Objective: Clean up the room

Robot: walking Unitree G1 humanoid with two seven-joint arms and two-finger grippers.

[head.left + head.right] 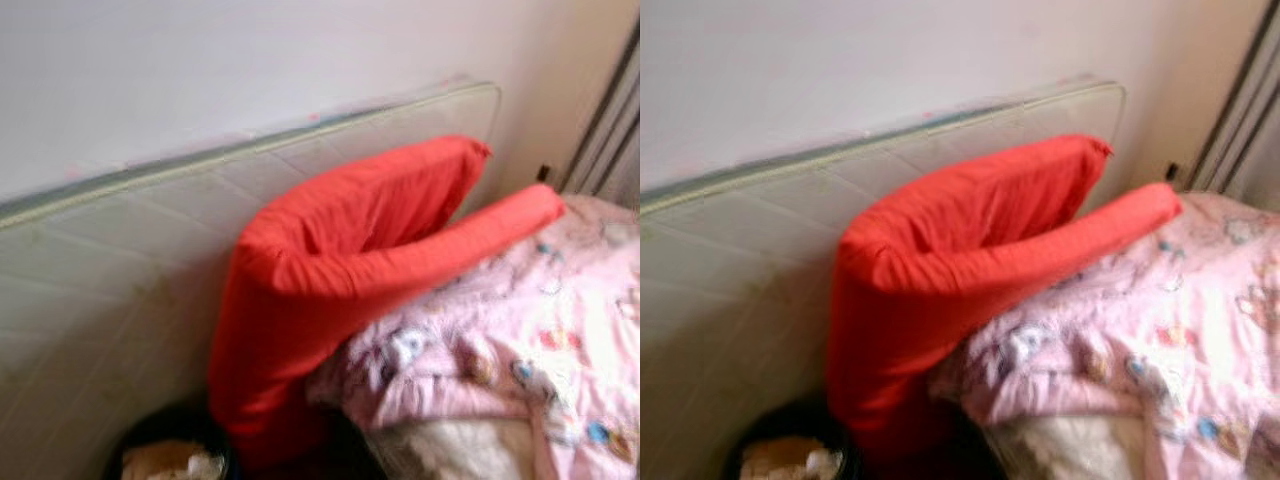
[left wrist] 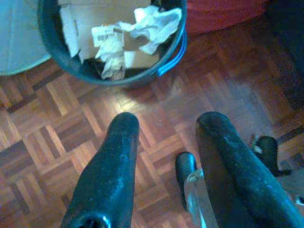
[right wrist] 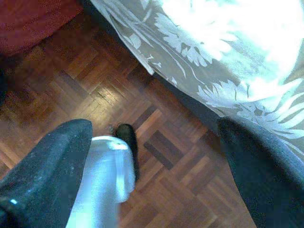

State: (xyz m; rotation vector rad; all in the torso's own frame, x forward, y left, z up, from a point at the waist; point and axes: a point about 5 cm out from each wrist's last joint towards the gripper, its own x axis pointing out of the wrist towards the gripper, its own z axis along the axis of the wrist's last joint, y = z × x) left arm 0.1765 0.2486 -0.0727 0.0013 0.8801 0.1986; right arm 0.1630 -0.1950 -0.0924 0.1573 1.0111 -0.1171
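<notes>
A long red cushion (image 1: 340,260) leans folded against a pale mattress (image 1: 110,270) that stands on edge along the wall. A pink patterned blanket (image 1: 520,350) lies bunched on the bed at the right, touching the cushion. A dark bin (image 2: 114,42) holding cardboard and crumpled paper (image 2: 142,23) stands on the floor at the cushion's foot, also seen as the bin (image 1: 170,455). My left gripper (image 2: 166,123) hangs open above the parquet, a short way from the bin. My right gripper (image 3: 152,128) hangs open over the floor beside a white flowered bedcover (image 3: 228,57).
Parquet floor (image 2: 61,133) runs between the bin and the bed. A grey curtain (image 1: 610,130) hangs in the far right corner. The white wall (image 1: 250,60) rises behind the mattress. Each gripper's fingers show in the other's wrist view.
</notes>
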